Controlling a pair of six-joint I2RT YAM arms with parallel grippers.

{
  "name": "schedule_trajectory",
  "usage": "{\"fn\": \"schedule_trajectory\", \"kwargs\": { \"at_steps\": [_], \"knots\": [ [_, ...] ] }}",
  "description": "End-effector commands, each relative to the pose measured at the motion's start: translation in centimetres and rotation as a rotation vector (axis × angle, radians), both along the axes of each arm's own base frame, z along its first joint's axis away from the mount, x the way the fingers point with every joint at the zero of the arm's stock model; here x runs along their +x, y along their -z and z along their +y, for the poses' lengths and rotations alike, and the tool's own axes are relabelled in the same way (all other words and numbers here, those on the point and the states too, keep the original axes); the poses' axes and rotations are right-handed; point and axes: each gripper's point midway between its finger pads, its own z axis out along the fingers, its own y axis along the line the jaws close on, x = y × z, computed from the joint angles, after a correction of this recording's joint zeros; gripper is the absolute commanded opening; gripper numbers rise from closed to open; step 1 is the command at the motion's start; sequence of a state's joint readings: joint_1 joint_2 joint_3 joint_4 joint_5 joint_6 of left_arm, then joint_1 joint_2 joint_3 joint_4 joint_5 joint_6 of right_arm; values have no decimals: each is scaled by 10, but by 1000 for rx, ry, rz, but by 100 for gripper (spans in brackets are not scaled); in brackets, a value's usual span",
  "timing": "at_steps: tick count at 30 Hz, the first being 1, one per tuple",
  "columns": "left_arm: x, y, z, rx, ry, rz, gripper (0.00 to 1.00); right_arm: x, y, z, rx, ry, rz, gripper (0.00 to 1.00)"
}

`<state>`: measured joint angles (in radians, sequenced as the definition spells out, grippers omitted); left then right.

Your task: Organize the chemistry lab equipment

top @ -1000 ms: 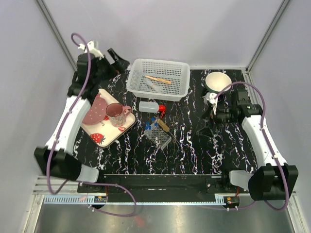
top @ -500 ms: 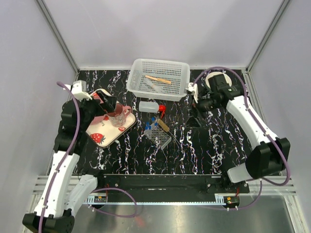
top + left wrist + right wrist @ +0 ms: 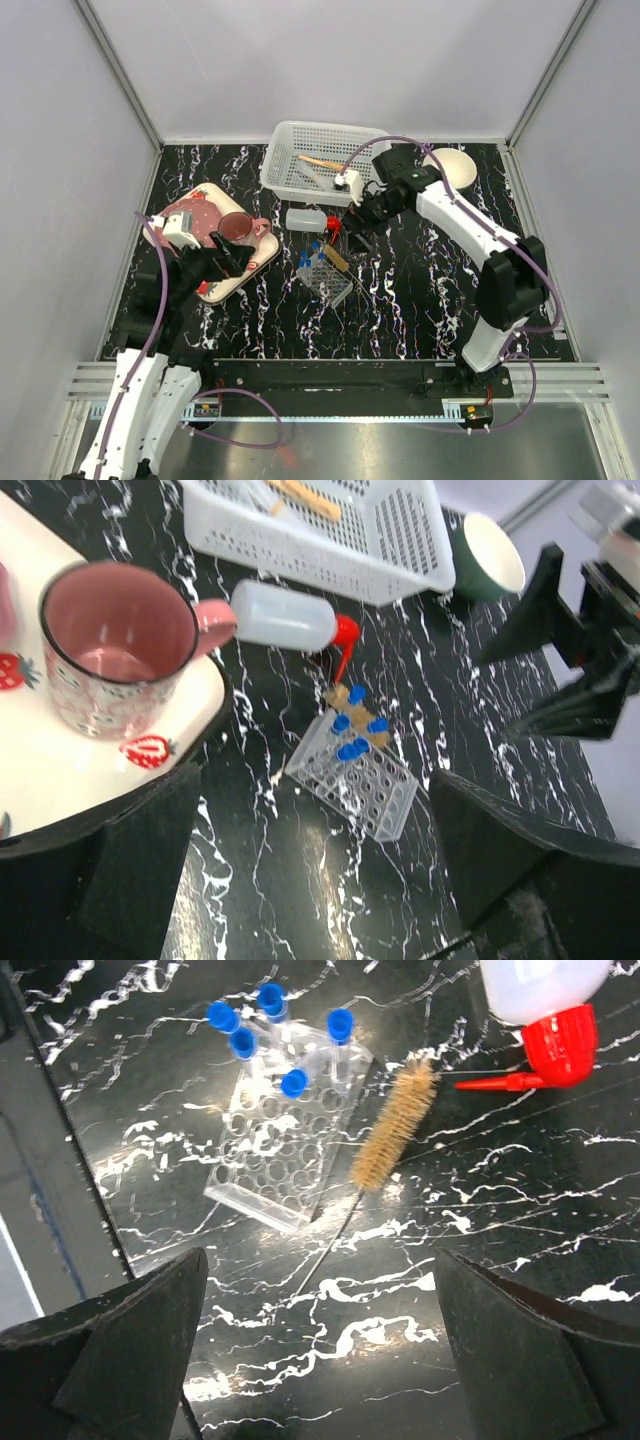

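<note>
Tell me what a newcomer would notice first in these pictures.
Probably the tube rack mid-table with its blue-capped tubes, a bristle brush lying beside it and the red-capped bottle on its side just beyond. The pink mug on its strawberry tray at the left stands out too, and the right pincer hovers open over the brush and rack.

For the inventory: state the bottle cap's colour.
The bottle cap is red, clearest in the right wrist view.
</note>
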<state>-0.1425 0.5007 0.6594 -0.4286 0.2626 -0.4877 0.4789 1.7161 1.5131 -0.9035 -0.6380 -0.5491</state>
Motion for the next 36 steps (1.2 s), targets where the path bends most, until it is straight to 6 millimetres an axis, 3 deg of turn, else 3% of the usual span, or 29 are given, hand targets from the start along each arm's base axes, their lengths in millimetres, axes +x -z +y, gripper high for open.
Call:
{"fn": "schedule_trajectory", "kwargs": {
  "at_steps": [1, 5, 10, 15, 22, 36],
  "knots": [
    [-14, 13, -18, -55, 108, 29, 99, 32, 7, 20, -49, 90, -77, 100],
    [-18, 19, -19, -62, 117, 36, 99, 50, 21, 31, -113, 150, -90, 100],
    [-17, 19, -19, -53, 119, 35, 99, 56, 41, 34, -165, 178, -77, 98],
    [-17, 19, -23, -65, 143, 36, 99, 50, 68, 34, -201, 191, -35, 82],
    [-20, 14, -29, -83, 178, 12, 99, 40, 89, 39, -205, 197, 38, 63],
    [-21, 12, -31, -87, 192, -4, 99, 25, 133, 42, -300, 175, 90, 50]
  ]
}}
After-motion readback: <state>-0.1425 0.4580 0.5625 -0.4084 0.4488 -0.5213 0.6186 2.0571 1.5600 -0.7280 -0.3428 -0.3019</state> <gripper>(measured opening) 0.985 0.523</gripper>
